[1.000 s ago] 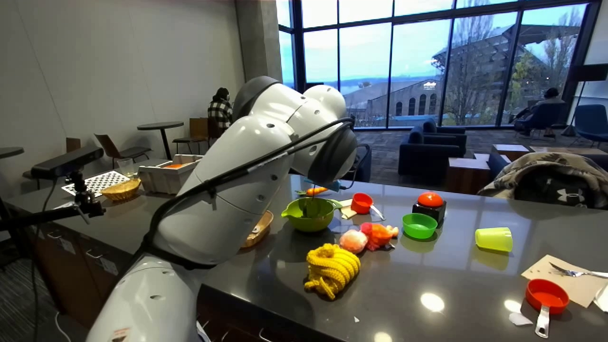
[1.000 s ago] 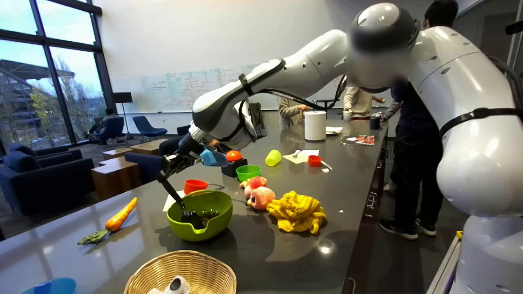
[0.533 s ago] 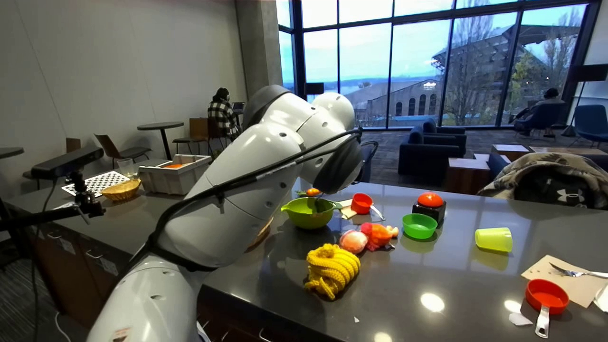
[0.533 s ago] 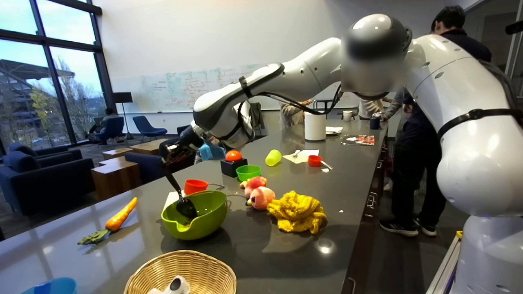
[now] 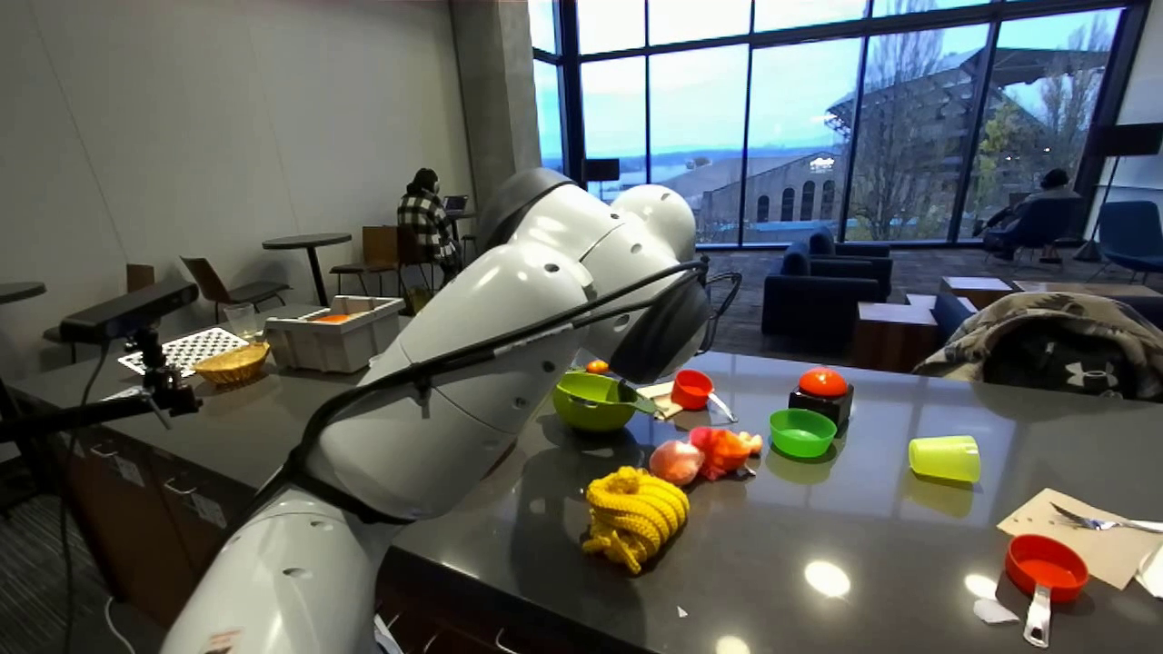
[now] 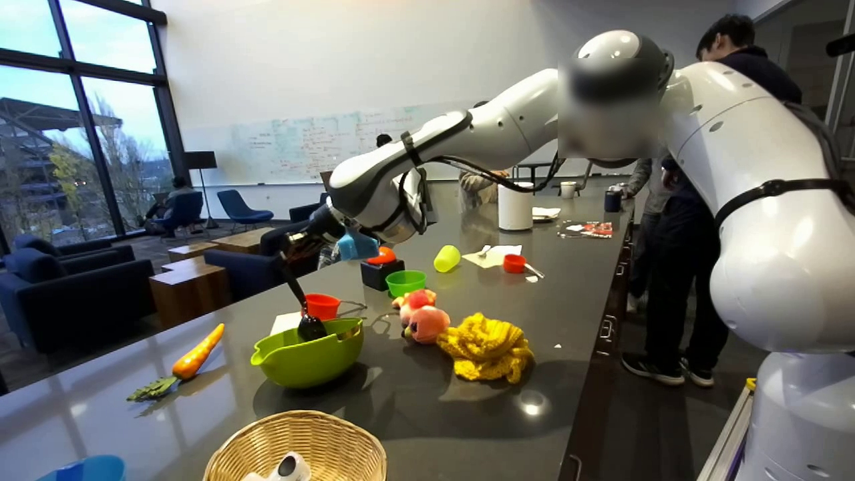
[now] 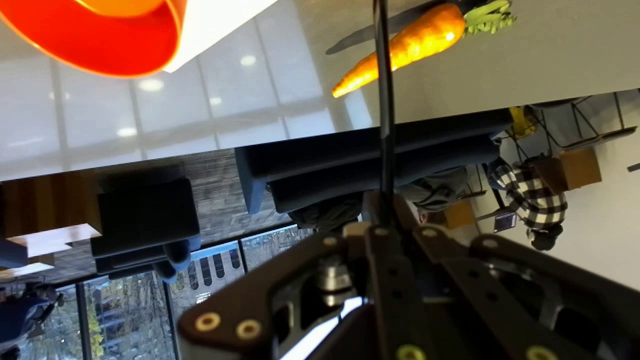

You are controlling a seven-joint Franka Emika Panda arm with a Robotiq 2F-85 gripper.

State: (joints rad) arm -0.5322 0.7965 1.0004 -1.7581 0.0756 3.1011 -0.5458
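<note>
A black spoon (image 6: 309,323) is pinched by its handle in the hand (image 6: 287,258); in an exterior view its head is seen at the mouth of a green bowl (image 6: 304,367), partly hidden by the near rim. Whether the two touch cannot be told. Around them on the dark surface (image 6: 461,427), a red measuring cup (image 6: 323,306), a carrot (image 6: 194,358), a pink plush toy (image 6: 426,325) and, beside the toy, a yellow knitted bundle (image 6: 485,349) are seen.
</note>
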